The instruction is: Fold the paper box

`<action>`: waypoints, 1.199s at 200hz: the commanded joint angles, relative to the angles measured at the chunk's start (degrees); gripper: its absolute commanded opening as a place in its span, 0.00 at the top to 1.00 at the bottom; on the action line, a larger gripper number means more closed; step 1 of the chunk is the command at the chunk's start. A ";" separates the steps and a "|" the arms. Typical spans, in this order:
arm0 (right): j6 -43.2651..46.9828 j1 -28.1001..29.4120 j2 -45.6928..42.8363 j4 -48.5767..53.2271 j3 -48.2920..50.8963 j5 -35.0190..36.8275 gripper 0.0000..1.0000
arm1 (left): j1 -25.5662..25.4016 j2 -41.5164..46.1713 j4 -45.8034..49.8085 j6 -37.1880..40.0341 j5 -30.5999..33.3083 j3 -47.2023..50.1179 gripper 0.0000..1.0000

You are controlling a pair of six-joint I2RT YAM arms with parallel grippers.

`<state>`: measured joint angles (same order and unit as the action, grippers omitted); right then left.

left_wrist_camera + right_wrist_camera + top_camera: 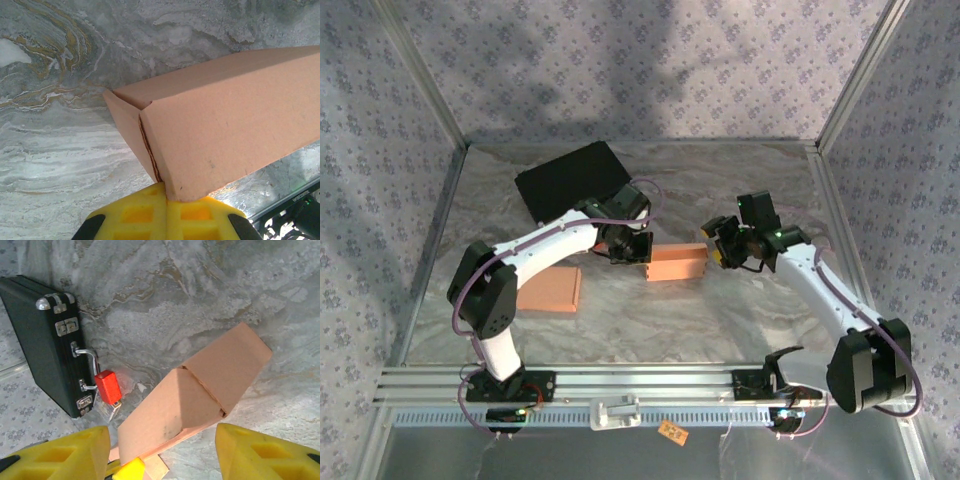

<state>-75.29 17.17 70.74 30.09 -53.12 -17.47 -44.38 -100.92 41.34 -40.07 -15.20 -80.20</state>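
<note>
The brown paper box (677,263) lies long and open at mid-table. In the left wrist view its end (225,120) shows a seam where two flaps meet. My left gripper (167,192) is shut, with its yellow fingertips pressed against the box's lower corner; I cannot tell if a flap is pinched between them. It sits at the box's left end (625,245). My right gripper (162,432) is open at the right end (725,245), and its yellow fingers (260,452) stand on either side of the box (210,385) without touching it.
A flat brown cardboard piece (552,290) lies under the left arm. A black case (570,178) with metal latches lies at the back left, with a red tag (107,386) on its handle. Metal rails and patterned walls ring the marble table (720,310).
</note>
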 commanded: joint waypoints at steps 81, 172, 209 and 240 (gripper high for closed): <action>-0.13 -0.71 2.99 3.73 4.27 -3.71 0.57 | -0.35 -1.48 3.21 0.70 1.78 -0.66 0.98; 2.18 -0.96 3.80 6.48 6.28 -3.22 0.60 | 1.55 6.10 1.66 -7.32 -1.76 -1.05 0.66; 2.28 -0.93 3.89 6.54 6.80 -3.19 0.60 | 6.28 3.92 -4.05 -10.28 -7.11 0.48 0.62; 2.12 -0.99 3.85 6.46 6.95 -3.18 0.61 | 6.35 1.40 -5.71 -10.01 -8.97 0.48 0.62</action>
<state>-73.91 16.47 73.45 31.16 -48.14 -21.93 -37.47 -97.69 38.11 -49.01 -20.47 -80.29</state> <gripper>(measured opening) 0.396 0.380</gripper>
